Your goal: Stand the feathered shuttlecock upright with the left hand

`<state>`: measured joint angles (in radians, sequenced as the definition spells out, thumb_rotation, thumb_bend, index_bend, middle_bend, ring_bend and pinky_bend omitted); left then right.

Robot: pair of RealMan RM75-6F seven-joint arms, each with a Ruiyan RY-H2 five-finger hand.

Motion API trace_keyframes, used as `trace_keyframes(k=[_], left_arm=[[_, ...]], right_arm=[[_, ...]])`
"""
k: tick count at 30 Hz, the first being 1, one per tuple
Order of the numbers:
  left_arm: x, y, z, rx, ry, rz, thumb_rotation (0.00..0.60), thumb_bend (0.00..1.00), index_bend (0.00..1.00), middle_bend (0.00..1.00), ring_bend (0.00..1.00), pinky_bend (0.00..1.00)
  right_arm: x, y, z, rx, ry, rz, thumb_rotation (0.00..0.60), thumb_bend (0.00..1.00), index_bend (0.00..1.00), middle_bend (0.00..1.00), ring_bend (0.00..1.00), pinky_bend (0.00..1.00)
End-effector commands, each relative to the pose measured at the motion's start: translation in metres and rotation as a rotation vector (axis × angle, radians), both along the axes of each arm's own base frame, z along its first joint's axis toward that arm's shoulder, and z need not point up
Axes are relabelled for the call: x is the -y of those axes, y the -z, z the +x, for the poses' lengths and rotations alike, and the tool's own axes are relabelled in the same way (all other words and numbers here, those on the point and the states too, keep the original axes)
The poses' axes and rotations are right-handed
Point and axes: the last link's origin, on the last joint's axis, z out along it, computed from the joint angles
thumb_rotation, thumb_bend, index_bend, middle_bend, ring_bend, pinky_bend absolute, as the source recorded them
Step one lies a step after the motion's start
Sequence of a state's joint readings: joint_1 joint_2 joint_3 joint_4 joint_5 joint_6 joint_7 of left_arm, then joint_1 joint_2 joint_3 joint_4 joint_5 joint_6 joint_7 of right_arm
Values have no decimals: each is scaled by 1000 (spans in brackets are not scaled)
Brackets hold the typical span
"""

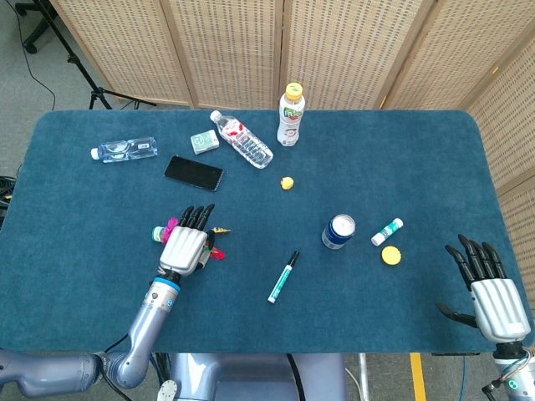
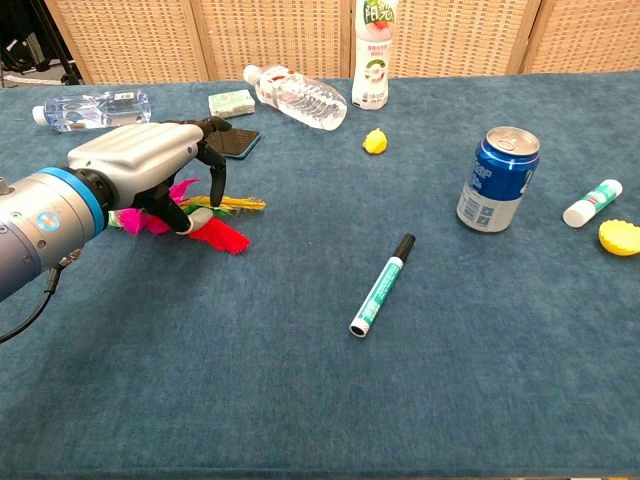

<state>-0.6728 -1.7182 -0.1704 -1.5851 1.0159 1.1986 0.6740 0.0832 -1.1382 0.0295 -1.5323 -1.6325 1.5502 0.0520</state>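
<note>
The feathered shuttlecock (image 2: 224, 236) lies on its side on the blue table (image 1: 376, 159), its pink, yellow and red feathers fanned out toward the right. In the head view its green base (image 1: 157, 235) and bits of the pink, yellow and red feathers show around the hand. My left hand (image 2: 140, 162) covers it from above. The fingers curl down over the feathers and the thumb presses in from below, so the hand grips the shuttlecock low on the cloth. My right hand (image 1: 490, 291) hangs above the table's near right corner with fingers spread, holding nothing. The chest view does not show it.
A green marker (image 2: 383, 285) lies right of the shuttlecock, and a blue can (image 2: 497, 180) stands further right. A black phone (image 1: 193, 173), a lying water bottle (image 1: 242, 139), an upright drink bottle (image 1: 290, 116) and a small yellow ball (image 1: 287, 183) sit behind.
</note>
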Motion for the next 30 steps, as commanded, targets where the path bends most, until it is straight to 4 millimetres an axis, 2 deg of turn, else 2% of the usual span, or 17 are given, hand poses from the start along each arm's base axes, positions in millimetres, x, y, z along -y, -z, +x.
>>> trace_keyframes(k=[1, 7, 19, 23, 30], left_arm=[[0, -2, -1, 3, -2, 7, 600, 439, 628, 0, 0, 0], [-1, -13, -1, 19, 7, 41, 600, 462, 646, 0, 0, 0], [-6, -71, 7, 83, 53, 196, 600, 474, 661, 0, 0, 0], [-7, -83, 6, 92, 54, 221, 600, 475, 661, 0, 0, 0], [-8, -91, -4, 87, 38, 240, 600, 475, 661, 0, 0, 0]], right_arm=[[0, 1, 0, -2, -1, 0, 600, 33, 104, 0, 0, 0], [0, 1, 0, -5, -4, 3, 600, 32, 104, 0, 0, 0], [0, 3, 0, -16, -4, -5, 600, 31, 104, 0, 0, 0], [0, 6, 1, -27, -8, 3, 600, 28, 104, 0, 0, 0], [-1, 9, 2, -33, -9, 8, 600, 29, 104, 0, 0, 0]])
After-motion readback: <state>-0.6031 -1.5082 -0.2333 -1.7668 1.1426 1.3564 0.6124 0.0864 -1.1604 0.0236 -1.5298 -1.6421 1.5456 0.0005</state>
